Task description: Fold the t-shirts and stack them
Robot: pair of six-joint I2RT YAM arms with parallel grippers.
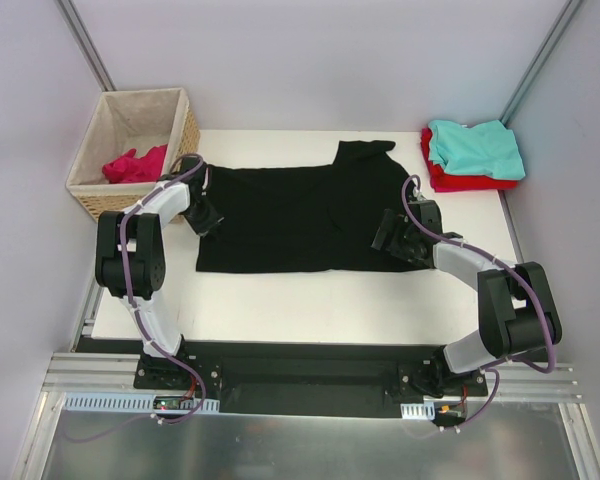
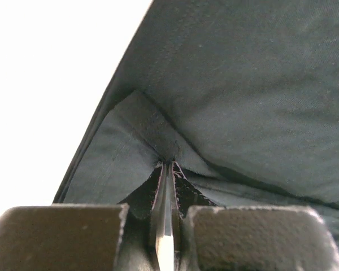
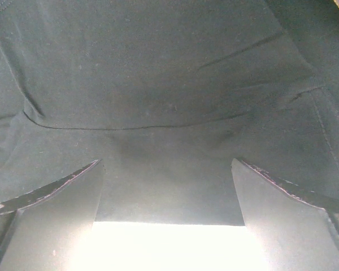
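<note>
One large black tee (image 1: 290, 225) (flat, faintly creased)

black t-shirt (image 1: 290, 215) plain, no print. teal t-shirt (image 1: 477, 148) plain. red t-shirt (image 1: 448, 181) plain. magenta-pink t-shirt (image 1: 135, 165) plain. wicker basket (image 1: 105, 206) tan woven pattern, beige lining (image 1: 130, 120). surface (image 1: 310, 305) white. left arm (image 1: 158, 322) and right arm (image 1: 458, 262) white and black, cables (image 1: 412, 200) purple.
</note>
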